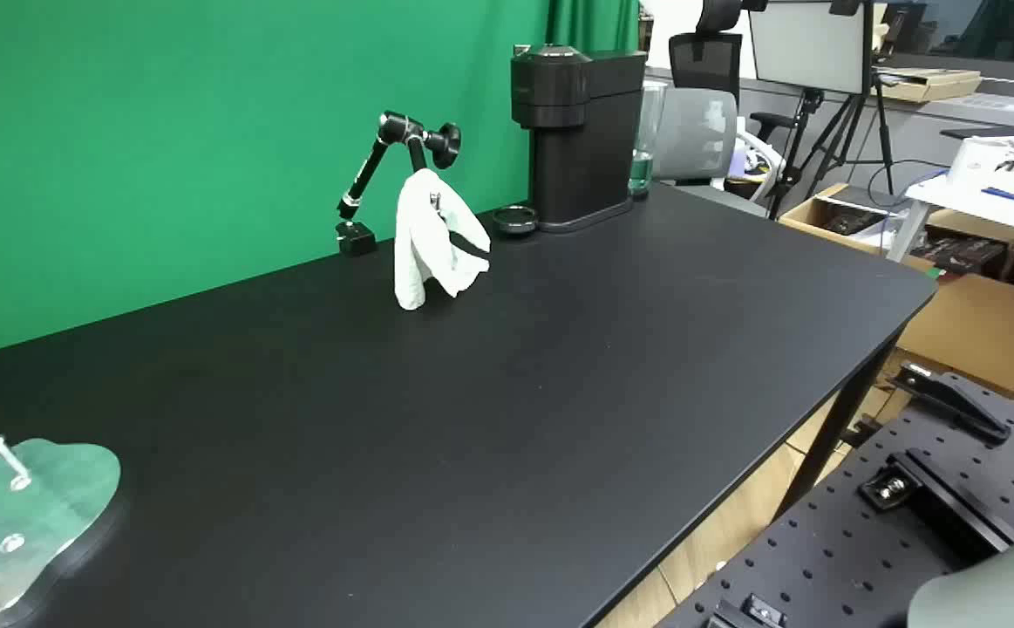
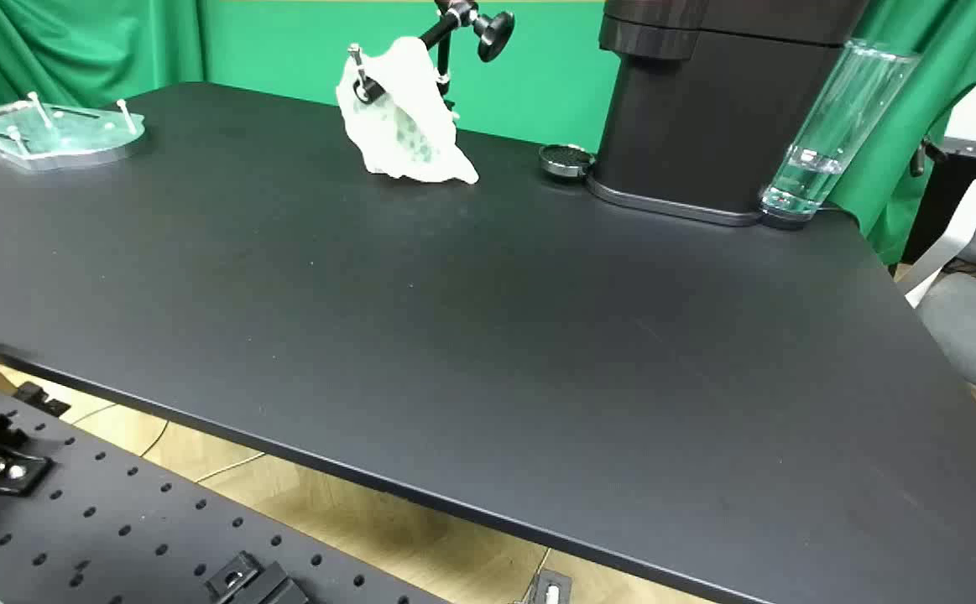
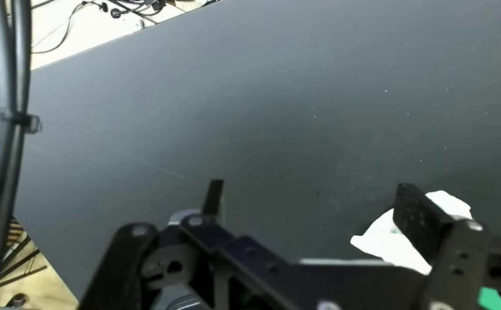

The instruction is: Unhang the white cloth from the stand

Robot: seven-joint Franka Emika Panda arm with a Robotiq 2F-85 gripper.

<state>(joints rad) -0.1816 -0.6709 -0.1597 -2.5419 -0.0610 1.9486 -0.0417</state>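
Note:
The white cloth [image 1: 432,240] hangs draped over part of a black jointed stand [image 1: 370,170] near the back of the black table. The cloth [image 2: 408,126] and stand [image 2: 454,18] also show in an exterior view, where a metal pin and a black tip stick out beside the cloth. My gripper [image 3: 311,183] is open, with nothing between its fingers, in the wrist view. There the cloth [image 3: 392,243] shows below, partly hidden behind the right finger. The stand is hidden in that view. Neither exterior view shows the gripper.
A black coffee machine [image 1: 589,131] with a clear water tank [image 2: 827,143] stands right of the cloth, with a small round dish [image 2: 567,161] between. A green plate with upright pegs [image 1: 44,488] lies on the table [image 1: 437,453]. A green curtain [image 1: 210,131] hangs behind.

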